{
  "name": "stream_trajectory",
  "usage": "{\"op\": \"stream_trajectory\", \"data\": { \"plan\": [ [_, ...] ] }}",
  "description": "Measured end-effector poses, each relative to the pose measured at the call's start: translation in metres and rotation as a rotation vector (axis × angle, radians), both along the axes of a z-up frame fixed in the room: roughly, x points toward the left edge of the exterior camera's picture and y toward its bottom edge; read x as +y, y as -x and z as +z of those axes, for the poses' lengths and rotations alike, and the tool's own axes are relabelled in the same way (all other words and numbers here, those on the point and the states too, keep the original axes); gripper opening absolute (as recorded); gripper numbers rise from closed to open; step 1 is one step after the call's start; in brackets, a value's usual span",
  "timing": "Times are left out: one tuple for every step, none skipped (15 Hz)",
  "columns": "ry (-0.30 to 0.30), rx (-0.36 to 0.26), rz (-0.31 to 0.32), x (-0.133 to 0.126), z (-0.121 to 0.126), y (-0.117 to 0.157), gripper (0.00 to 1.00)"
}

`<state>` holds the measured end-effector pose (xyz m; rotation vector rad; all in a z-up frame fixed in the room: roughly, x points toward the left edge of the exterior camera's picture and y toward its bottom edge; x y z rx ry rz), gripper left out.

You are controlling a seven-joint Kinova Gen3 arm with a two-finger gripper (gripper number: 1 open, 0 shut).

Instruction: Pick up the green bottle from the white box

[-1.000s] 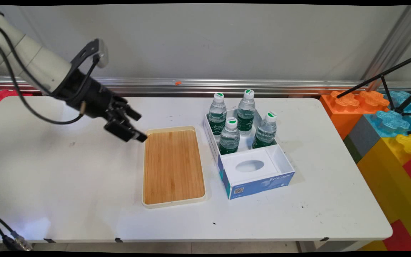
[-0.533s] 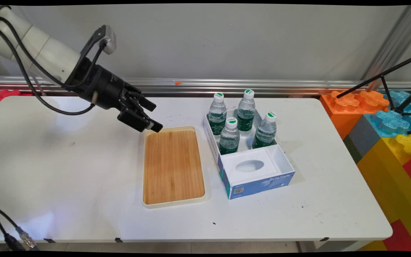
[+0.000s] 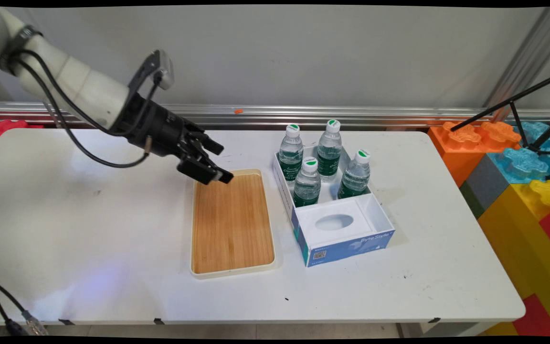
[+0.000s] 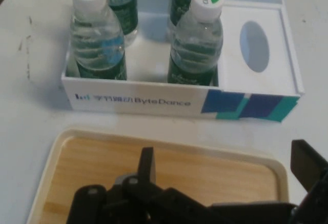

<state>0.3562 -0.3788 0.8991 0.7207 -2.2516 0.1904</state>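
Hovering over the far-left corner of the wooden tray [image 3: 232, 222], the tool [image 3: 220, 165] hangs empty with its fingers [image 4: 146, 165] spread apart, nothing between them, not touching the tray as far as the main view shows. White arm [image 3: 72, 83] comes in from the upper left, black cables [image 3: 84, 143] looping under it. Tray is a long bamboo board with a cream rim, lying on the white tabletop [image 3: 89, 229] about mid-width, its long side running from the near edge toward the far edge. Just beside the tray's right side, apart from it, sits a white and blue cardboard box [image 3: 339, 224] lettered ByteDance on its side in the hand view. Far part of the box holds four water bottles [image 3: 307, 181], upright, clear with green labels and white and green caps; near part is a white insert with an oval hole [image 3: 334, 221]. In the hand view the tray rim [image 4: 169, 144] lies right ahead of the fingers, box beyond it, two bottles in front and two behind. Past the tabletop's right edge stand big toy bricks [image 3: 518, 167] in orange, blue, yellow and red, and a black tripod [image 3: 533, 119] leans across them. A metal rail [image 3: 303, 114] runs along the wall behind the far edge.
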Motion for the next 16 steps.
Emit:
{"op": "stream_trajectory", "data": {
  "plan": [
    [0.006,0.005,-0.003,-0.002,-0.006,0.003,1.0],
    [0.012,0.009,-0.005,-0.003,-0.01,0.006,1.0],
    [0.021,0.016,-0.01,-0.004,-0.016,0.009,1.0],
    [0.027,0.021,-0.013,-0.006,-0.02,0.011,1.0],
    [0.037,0.029,-0.019,-0.009,-0.026,0.015,1.0],
    [0.049,0.037,-0.026,-0.012,-0.033,0.019,1.0],
    [0.061,0.044,-0.033,-0.016,-0.04,0.023,1.0],
    [0.072,0.052,-0.04,-0.019,-0.045,0.027,1.0],
    [0.079,0.056,-0.045,-0.022,-0.048,0.03,1.0],
    [0.089,0.062,-0.054,-0.026,-0.053,0.035,1.0],
    [0.097,0.069,-0.063,-0.03,-0.058,0.041,1.0],
    [0.103,0.074,-0.071,-0.034,-0.062,0.046,1.0],
    [0.109,0.078,-0.083,-0.038,-0.066,0.051,1.0],
    [0.113,0.08,-0.093,-0.042,-0.07,0.057,1.0],
    [0.115,0.079,-0.102,-0.045,-0.074,0.063,1.0],
    [0.114,0.077,-0.107,-0.048,-0.078,0.068,1.0]
  ]
}}
